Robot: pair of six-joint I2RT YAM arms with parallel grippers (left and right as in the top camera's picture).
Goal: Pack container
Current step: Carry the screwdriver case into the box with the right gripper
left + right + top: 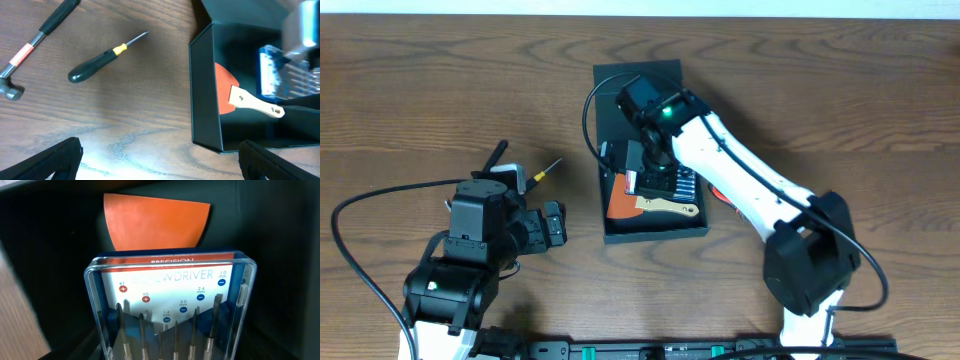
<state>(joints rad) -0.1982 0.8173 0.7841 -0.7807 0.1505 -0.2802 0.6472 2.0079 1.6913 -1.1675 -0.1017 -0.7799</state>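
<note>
Precision screwdriver set (172, 315) hangs in the right gripper (658, 178), fingers apparently clamping it, over the teal container (665, 228) at table centre beside the orange scraper (227, 95), presumably for packing; left gripper (552, 224) idles wide open.

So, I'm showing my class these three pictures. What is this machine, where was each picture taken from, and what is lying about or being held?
Two robot arms work at a wooden table. One picture looks down from above; the other two come from cameras on each arm's wrist. The right tool is inside the dark container, with a clear screwdriver set right before its camera; whether it grips the set is unclear. An orange scraper already lies inside. The left tool is open and empty. A hammer and a screwdriver wait on the table.
</note>
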